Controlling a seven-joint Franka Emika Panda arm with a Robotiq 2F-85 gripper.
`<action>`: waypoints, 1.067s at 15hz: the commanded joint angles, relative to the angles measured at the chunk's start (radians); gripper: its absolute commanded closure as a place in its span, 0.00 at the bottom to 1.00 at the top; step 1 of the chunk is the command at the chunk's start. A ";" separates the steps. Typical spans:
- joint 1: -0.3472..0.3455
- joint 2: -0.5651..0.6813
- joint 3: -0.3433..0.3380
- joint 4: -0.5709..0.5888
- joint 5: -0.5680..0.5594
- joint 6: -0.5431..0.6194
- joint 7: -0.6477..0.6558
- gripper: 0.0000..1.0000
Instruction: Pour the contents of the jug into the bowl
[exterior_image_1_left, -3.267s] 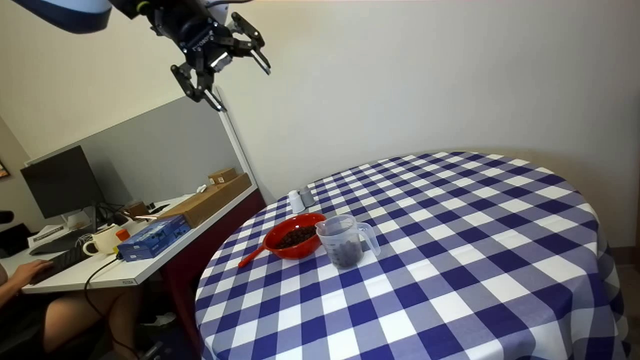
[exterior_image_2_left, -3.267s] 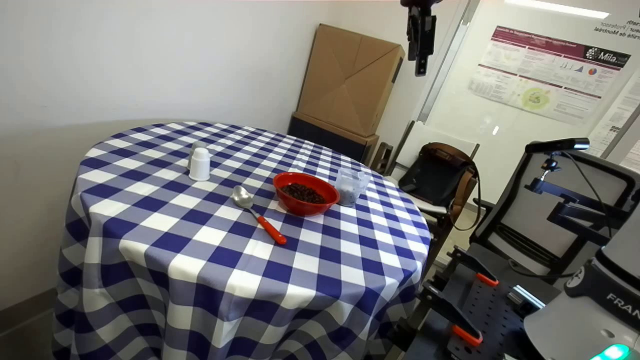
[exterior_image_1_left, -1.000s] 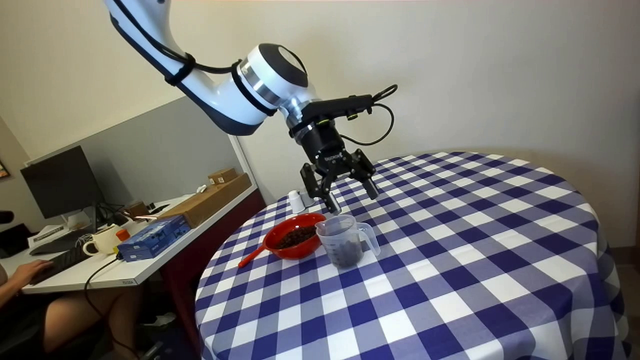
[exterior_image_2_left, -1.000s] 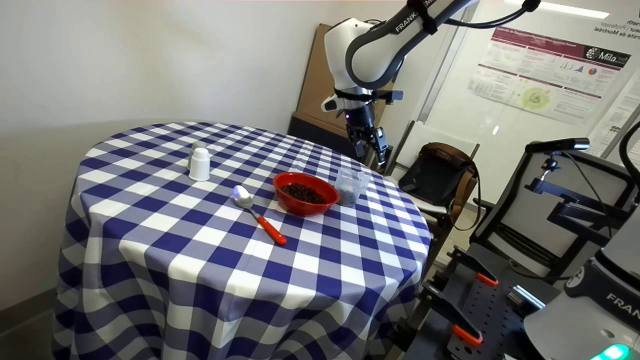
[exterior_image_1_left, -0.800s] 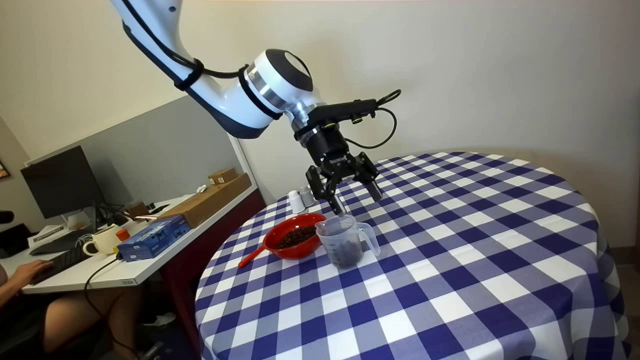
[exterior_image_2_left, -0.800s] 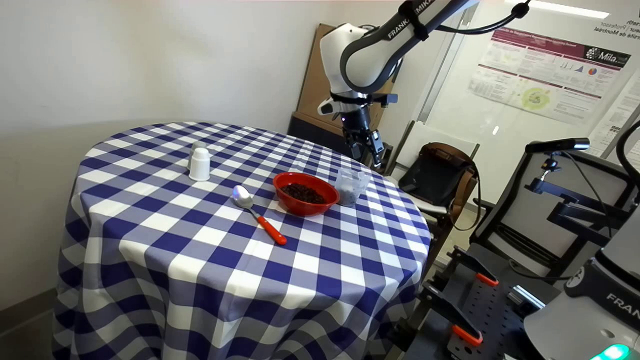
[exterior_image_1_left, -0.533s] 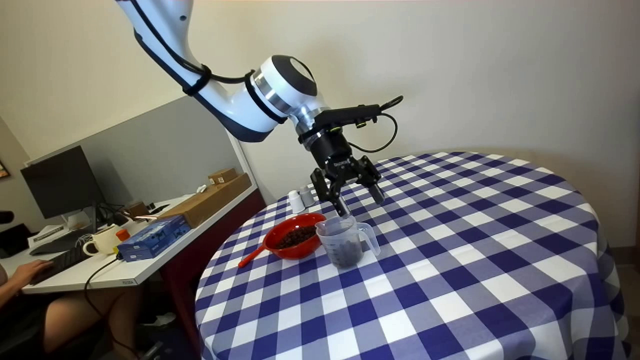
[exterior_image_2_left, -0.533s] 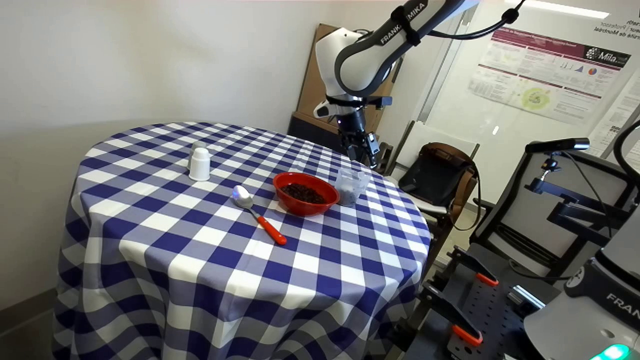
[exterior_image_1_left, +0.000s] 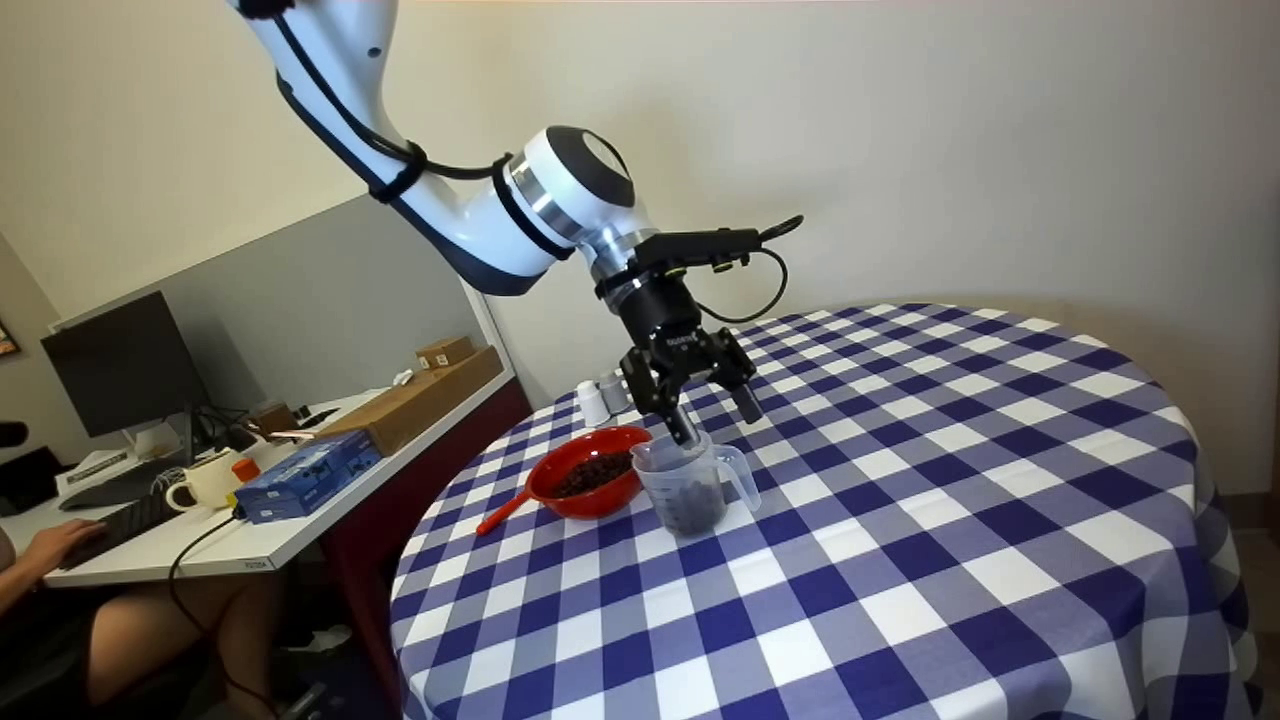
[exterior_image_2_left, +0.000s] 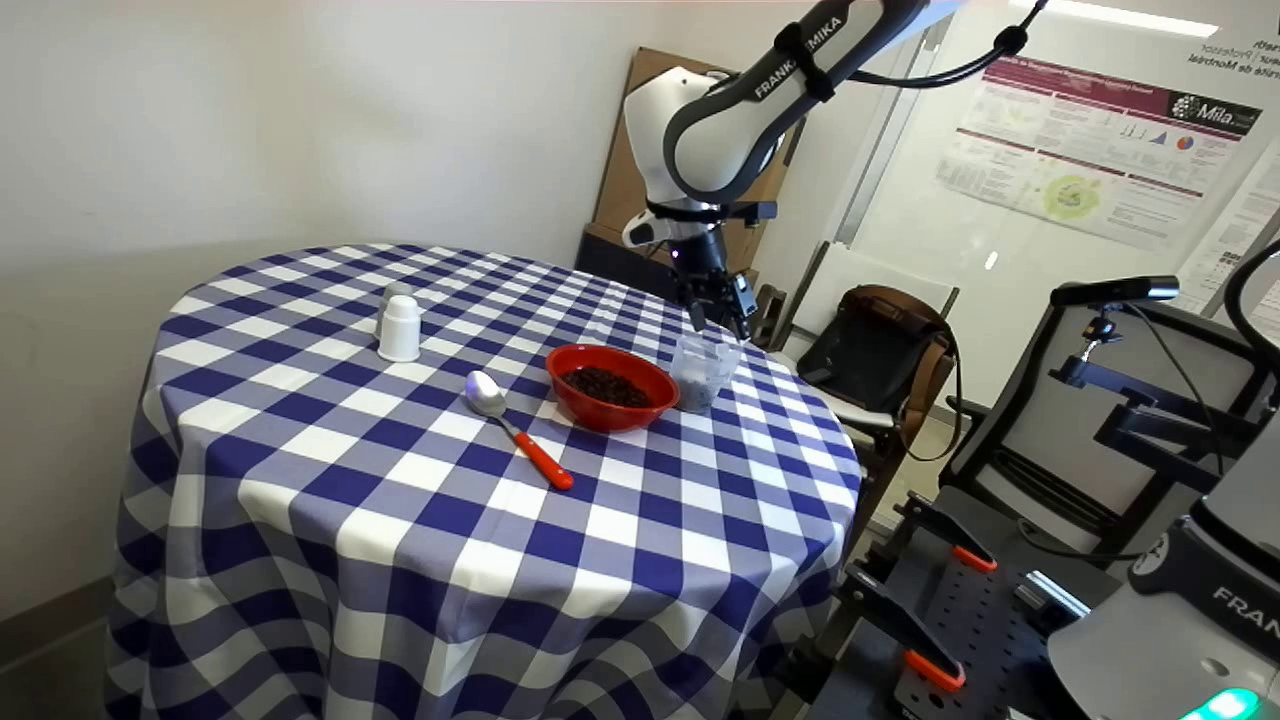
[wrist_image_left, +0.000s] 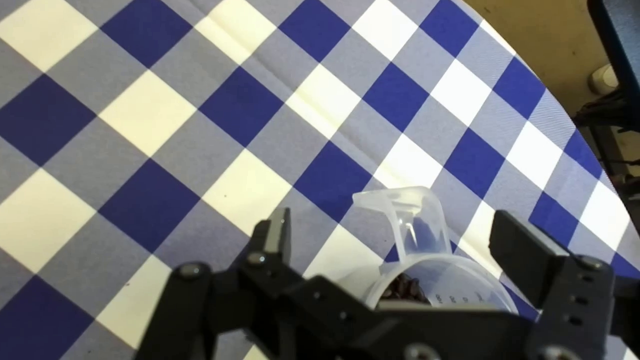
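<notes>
The jug (exterior_image_1_left: 690, 495) is a clear measuring cup with a handle, standing upright on the checkered table. It also shows in an exterior view (exterior_image_2_left: 697, 383). Dark beans show inside it in the wrist view, where its handle (wrist_image_left: 425, 225) appears between the fingers. The bowl (exterior_image_1_left: 592, 508) is red, also seen in an exterior view (exterior_image_2_left: 607, 417), and holds dark beans. It sits close beside the jug. My gripper (exterior_image_1_left: 717, 424) is open and empty, tilted, just above and behind the jug's rim. In the wrist view the open fingers (wrist_image_left: 392, 232) straddle the handle; the gripper body hides part of the jug.
A spoon (exterior_image_2_left: 541, 459) with a red handle lies beside the bowl. A white shaker (exterior_image_2_left: 400, 330) and a grey one (exterior_image_1_left: 613, 391) stand behind the bowl. The checkered tablecloth (exterior_image_1_left: 930, 480) covers a round table against the wall.
My arm has come down from high above to just over the jug, lowering a little more in the last half second. The gripper stays open. The jug, bowl and spoon have not moved.
</notes>
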 joint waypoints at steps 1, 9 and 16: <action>-0.026 -0.005 0.009 -0.012 0.010 0.032 -0.039 0.00; -0.066 -0.006 0.029 -0.063 0.059 0.133 -0.133 0.00; -0.121 -0.028 0.039 -0.104 0.199 0.237 -0.287 0.00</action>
